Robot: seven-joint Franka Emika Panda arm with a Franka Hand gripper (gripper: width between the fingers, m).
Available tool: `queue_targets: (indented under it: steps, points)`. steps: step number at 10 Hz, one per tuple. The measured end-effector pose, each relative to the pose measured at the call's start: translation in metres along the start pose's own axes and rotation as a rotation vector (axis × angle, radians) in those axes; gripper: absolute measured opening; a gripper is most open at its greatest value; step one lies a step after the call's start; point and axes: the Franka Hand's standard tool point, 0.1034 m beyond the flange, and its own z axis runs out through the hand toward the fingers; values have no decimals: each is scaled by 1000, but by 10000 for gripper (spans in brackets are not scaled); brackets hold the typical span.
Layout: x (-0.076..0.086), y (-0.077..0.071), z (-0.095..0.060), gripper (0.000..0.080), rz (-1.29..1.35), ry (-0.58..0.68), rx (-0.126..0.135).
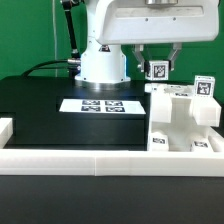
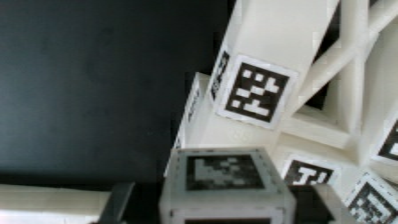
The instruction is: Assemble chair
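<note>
One chair (image 1: 180, 118) assembly, one marker board (image 1: 100, 104), one rail (image 1: 100, 161), one tool (image 1: 158, 62)

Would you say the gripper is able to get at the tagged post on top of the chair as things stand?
Yes: the gripper already holds the tagged post of the chair between its jaws.

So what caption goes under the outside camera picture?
Robot hand gripping a tagged post of the half-built white chair on the black table.

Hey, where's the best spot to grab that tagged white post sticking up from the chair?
Probably the top of the tagged post, coming straight down from above. It is clear above the rest of the chair, and the gripper already holds it there, jaws either side.
</note>
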Motion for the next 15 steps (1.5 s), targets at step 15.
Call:
queue_targets:
  steps: [15]
  points:
    - [5, -8, 14, 288, -13, 1, -10]
